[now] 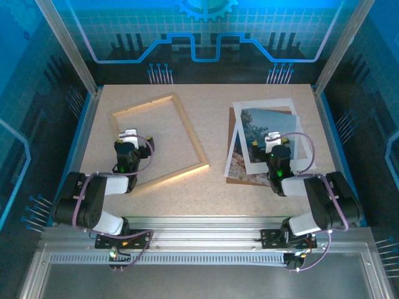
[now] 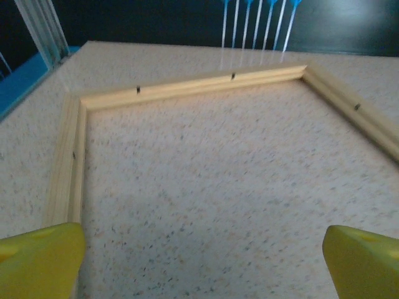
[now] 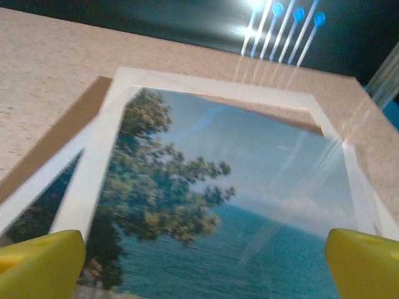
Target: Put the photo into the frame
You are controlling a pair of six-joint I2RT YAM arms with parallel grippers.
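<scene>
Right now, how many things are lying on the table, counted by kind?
frame: 1
photo: 1
white mat border: 1
brown backing board: 1
Total: 4

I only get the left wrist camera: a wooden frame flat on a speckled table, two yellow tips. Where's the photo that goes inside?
Observer: The photo lies on the right side of the table, well apart from the frame.
Operator: Is anything holding it?
Observer: No; the right hand hovers open above it.
Operator: Is it lying alone?
Observer: No, it sits crooked under a white border, on a brown board.
</scene>
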